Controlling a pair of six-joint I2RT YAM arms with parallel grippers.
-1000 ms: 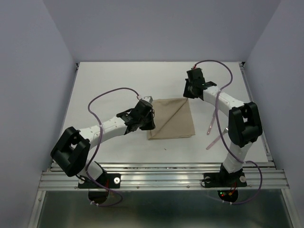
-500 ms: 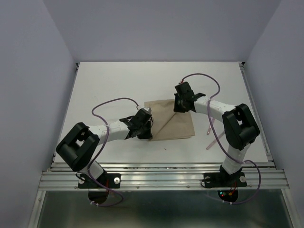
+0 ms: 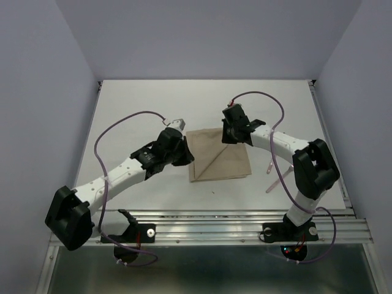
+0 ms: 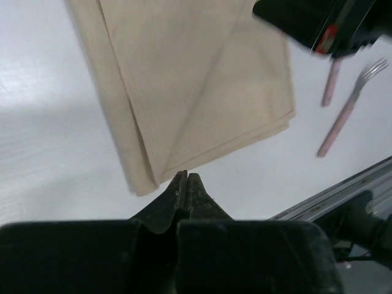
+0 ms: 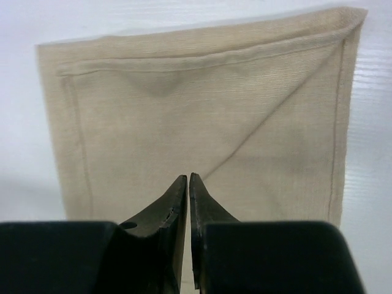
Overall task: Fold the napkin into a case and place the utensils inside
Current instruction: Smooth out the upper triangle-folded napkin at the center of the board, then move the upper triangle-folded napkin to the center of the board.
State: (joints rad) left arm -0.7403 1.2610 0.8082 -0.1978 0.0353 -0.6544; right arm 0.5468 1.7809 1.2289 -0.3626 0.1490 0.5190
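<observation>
The beige napkin [image 3: 219, 157] lies flat on the white table, folded into a layered rectangle with a diagonal crease. My left gripper [image 3: 187, 158] sits at its left edge; in the left wrist view the gripper [image 4: 187, 176] is shut and empty, its tips just past the napkin's [image 4: 202, 79] near corner. My right gripper [image 3: 227, 137] hovers over the napkin's far edge, shut with nothing between its fingers [image 5: 188, 178], pointing at the cloth [image 5: 202, 116]. The two utensils, a pink-handled fork [image 4: 350, 109] and a second piece [image 4: 331, 84], lie to the napkin's right [image 3: 271, 162].
The metal rail [image 3: 208, 228] runs along the table's near edge. Purple-grey walls close in the left, right and back. Cables loop above both arms.
The left gripper shut and drew back from the napkin's lower left corner towards the left. The right arm shifted a little left and towards the near edge and now sits over the napkin's far edge.
</observation>
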